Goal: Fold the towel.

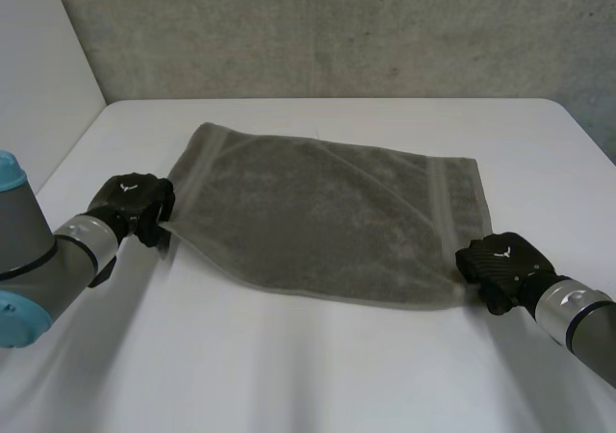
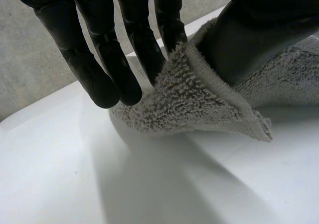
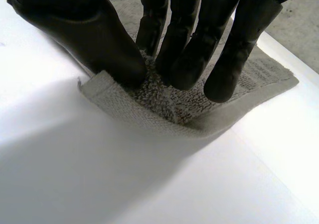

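We see the grey towel (image 1: 327,216) spread across the white table (image 1: 289,375), its two corners nearest us held. Our left hand (image 1: 135,200) has thumb and fingers clamped on one corner, the cloth hanging from the fingertips. Our right hand (image 1: 500,262) pinches the other corner, and the hem curls up just below its fingertips.

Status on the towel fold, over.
Left hand pinches towel at near left corner. Right hand pinches near right corner. Near left corner raised off table. Nothing obstructing.
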Available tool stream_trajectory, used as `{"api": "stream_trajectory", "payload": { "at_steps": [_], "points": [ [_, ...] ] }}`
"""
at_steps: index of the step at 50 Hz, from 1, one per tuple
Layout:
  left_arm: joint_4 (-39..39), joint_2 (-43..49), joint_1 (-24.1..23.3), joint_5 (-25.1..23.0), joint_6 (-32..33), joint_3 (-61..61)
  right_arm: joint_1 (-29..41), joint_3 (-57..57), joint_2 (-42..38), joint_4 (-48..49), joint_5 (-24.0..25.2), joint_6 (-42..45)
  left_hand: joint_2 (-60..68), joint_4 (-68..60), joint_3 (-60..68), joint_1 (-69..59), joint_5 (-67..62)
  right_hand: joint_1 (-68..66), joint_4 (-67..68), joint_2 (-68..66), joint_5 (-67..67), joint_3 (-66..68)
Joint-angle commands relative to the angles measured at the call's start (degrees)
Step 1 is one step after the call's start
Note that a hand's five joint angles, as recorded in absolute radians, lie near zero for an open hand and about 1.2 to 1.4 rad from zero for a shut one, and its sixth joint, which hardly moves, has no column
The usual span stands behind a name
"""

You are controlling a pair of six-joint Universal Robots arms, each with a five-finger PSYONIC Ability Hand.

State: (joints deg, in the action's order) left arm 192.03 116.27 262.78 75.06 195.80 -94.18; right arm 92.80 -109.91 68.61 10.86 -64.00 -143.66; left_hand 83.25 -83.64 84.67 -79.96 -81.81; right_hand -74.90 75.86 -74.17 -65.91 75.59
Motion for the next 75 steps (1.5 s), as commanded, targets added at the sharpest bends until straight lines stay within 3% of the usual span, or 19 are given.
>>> {"api": "stream_trajectory", "payload": {
  "at_steps": [1, 13, 21, 23, 29, 31, 36, 44, 52, 56, 61, 66, 73, 75],
  "points": [
    [0.0, -0.3, 0.0, 0.0, -0.1, 0.0, -0.3, 0.5, 2.7, 0.5, -0.8, -0.4, -6.9, 7.3, -8.3, 3.6, 15.5, -5.1, 4.1, -5.8, -4.1, 4.4],
    [-0.3, -2.4, -0.3, 0.0, 0.4, -1.4, -0.9, 2.2, 9.0, -1.5, -0.8, -4.0, -6.6, 7.0, -8.0, 3.3, 15.2, -5.1, 4.1, -5.8, -4.1, 4.4],
    [-0.4, -11.2, 1.1, -0.1, 4.5, -6.4, -1.7, 8.8, 11.9, -18.9, 0.5, -2.9, -3.2, 3.6, -4.7, 0.0, 11.8, -5.1, 4.1, -5.8, -4.1, 4.4],
    [-0.4, -13.8, 2.1, -0.3, 6.1, -8.1, -3.1, 11.4, 12.1, -26.3, 1.4, -0.1, -3.2, 3.6, -4.7, 0.0, 11.8, -5.1, 4.1, -5.8, -4.1, 4.4],
    [-1.2, -22.7, 4.8, -4.4, 13.4, -14.8, -4.9, 13.9, 13.0, -36.6, 2.8, 8.5, -3.2, 3.6, -4.7, 0.0, 11.8, -5.1, 4.1, -5.8, -4.1, 4.4],
    [-2.1, -25.4, 5.2, -5.4, 14.9, -16.4, -6.7, 15.9, 14.7, -43.4, 4.6, 12.0, -3.2, 3.6, -4.7, 0.0, 11.8, -5.1, 4.1, -5.8, -4.1, 4.4],
    [-6.0, -33.1, 7.2, -7.2, 19.1, -19.9, -9.5, 20.2, 16.8, -49.7, 9.1, 12.2, -3.2, 3.6, -4.7, 0.0, 11.8, -5.1, 4.1, -5.8, -4.1, 4.4],
    [-7.5, -38.2, 13.2, -9.5, 25.2, -19.2, -13.3, 25.9, 18.8, -50.0, 14.3, 8.6, -3.2, 3.6, -4.7, 0.0, 11.8, -5.1, 4.1, -5.8, -4.1, 4.4],
    [-6.2, -32.7, 13.1, -10.7, 25.2, -16.0, -12.9, 27.9, 13.7, -46.8, 14.2, 6.2, -3.2, 3.6, -4.7, 0.0, 11.8, -5.1, 4.1, -5.8, -4.1, 4.4],
    [-4.7, -23.1, 8.5, -10.0, 25.1, -11.7, -11.2, 30.2, 8.9, -46.5, 13.6, 6.0, -3.2, 3.6, -4.7, 0.0, 11.8, -5.1, 4.1, -5.8, -4.1, 4.4],
    [-5.3, -12.9, 3.4, -8.4, 25.2, -4.4, -5.4, 36.5, 1.2, -46.5, 9.2, 6.1, -3.2, 3.6, -4.7, 0.0, 11.8, -5.1, 4.1, -5.8, -4.1, 4.4],
    [-5.4, -4.4, 1.4, -4.6, 25.1, 5.0, 1.1, 48.3, -8.7, -46.5, -0.3, 6.0, -3.2, 3.6, -4.7, 0.0, 11.8, -5.1, 4.1, -5.8, -4.1, 4.4],
    [-6.8, 0.0, -1.0, -0.3, 23.1, 19.2, 6.8, 60.2, -12.5, -44.8, -5.5, 4.0, -3.2, 3.6, -4.7, 0.0, 11.8, -5.1, 4.1, -5.8, -4.1, 4.4],
    [-6.9, -0.2, -2.1, 0.4, 19.3, 25.9, 8.1, 63.1, -12.5, -42.6, -6.2, 1.9, -3.2, 3.6, -4.7, 0.0, 11.8, -5.1, 4.1, -5.8, -4.1, 4.4]
  ]
}}
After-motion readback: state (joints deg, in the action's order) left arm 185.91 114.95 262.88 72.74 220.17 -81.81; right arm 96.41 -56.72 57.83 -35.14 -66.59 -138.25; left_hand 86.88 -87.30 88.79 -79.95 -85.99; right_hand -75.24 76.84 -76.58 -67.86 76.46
